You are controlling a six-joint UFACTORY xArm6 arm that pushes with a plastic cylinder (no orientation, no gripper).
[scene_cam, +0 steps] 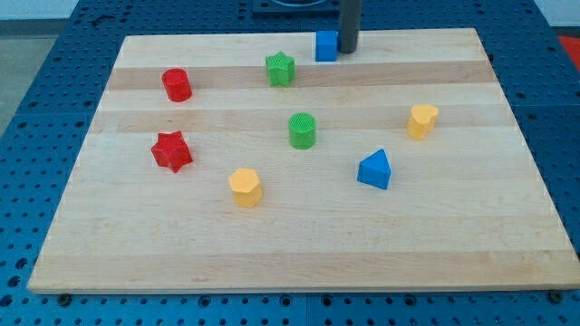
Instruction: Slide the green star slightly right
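- The tool is a plain dark rod with nothing to open or close, so nothing is held; its tip (348,52) is seen at the view's top, just beside the right face of the blue cube (326,45).
- The green star (281,69) lies to the view's left of the blue cube and a little lower, apart from it and untouched.
- To do the step well, the tip would probably have to be brought round the blue cube to the star's left side, then pressed through the star's middle so that it slides straight and does not spin.
- Only a short push seems called for; a longer one could drive the star towards the blue cube.
- Farther out are found a green cylinder (302,130), a red cylinder (177,85), a red star (171,150), two yellow blocks (245,187) (421,120) and a blue wedge-like block (375,170).
- The surface (435,244) is a pale wooden board, laid on a blue perforated bench (27,181).
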